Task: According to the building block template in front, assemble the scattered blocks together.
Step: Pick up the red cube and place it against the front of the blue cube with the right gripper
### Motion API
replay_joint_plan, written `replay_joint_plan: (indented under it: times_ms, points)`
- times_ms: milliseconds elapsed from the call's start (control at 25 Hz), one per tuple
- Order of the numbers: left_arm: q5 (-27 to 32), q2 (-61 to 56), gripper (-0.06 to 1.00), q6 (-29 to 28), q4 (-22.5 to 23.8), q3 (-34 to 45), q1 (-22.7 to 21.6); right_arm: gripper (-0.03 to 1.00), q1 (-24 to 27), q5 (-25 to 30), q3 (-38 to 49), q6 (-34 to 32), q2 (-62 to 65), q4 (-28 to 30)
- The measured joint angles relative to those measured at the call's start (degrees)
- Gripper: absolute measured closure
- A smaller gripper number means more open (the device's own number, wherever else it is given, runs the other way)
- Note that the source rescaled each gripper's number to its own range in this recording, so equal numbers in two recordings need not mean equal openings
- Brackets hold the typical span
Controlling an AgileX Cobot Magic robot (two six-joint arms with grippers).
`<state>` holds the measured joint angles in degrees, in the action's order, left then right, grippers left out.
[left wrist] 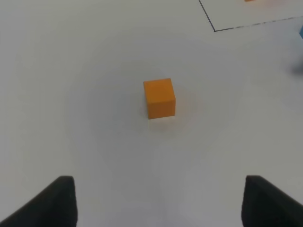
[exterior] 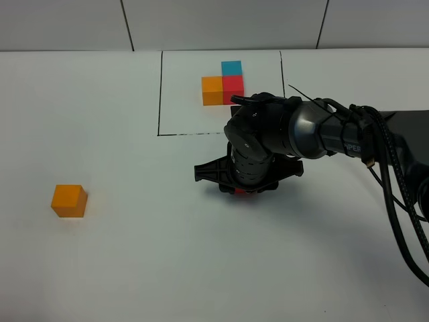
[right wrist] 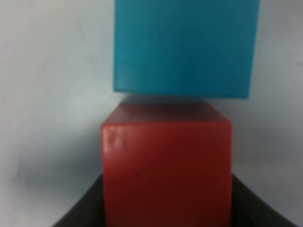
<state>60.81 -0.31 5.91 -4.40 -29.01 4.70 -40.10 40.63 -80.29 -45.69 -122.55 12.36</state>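
The white surface [exterior: 134, 255] carries all items. At its far edge lies the building block template [exterior: 223, 88], a black-lined rectangle framing a joined orange, red and blue L. My right arm [exterior: 315, 131] reaches across just in front of the frame and blocks the overhead view of what lies under it. My right jaws are clamped on the red cube [right wrist: 165, 170]. The blue cube [right wrist: 184, 47] sits directly beyond it; contact cannot be confirmed. My left jaws stand apart, holding nothing, with the orange cube [left wrist: 159, 98] alone ahead of them, well apart from the others.
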Motion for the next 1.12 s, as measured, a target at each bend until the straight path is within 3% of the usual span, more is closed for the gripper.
replay_joint_plan:
  times_ms: [1120]
  points:
    - [0.00, 0.00, 0.31, 0.05, 0.00, 0.00, 0.00, 0.95, 1.13, -1.11, -0.22, 0.00, -0.73, 0.43]
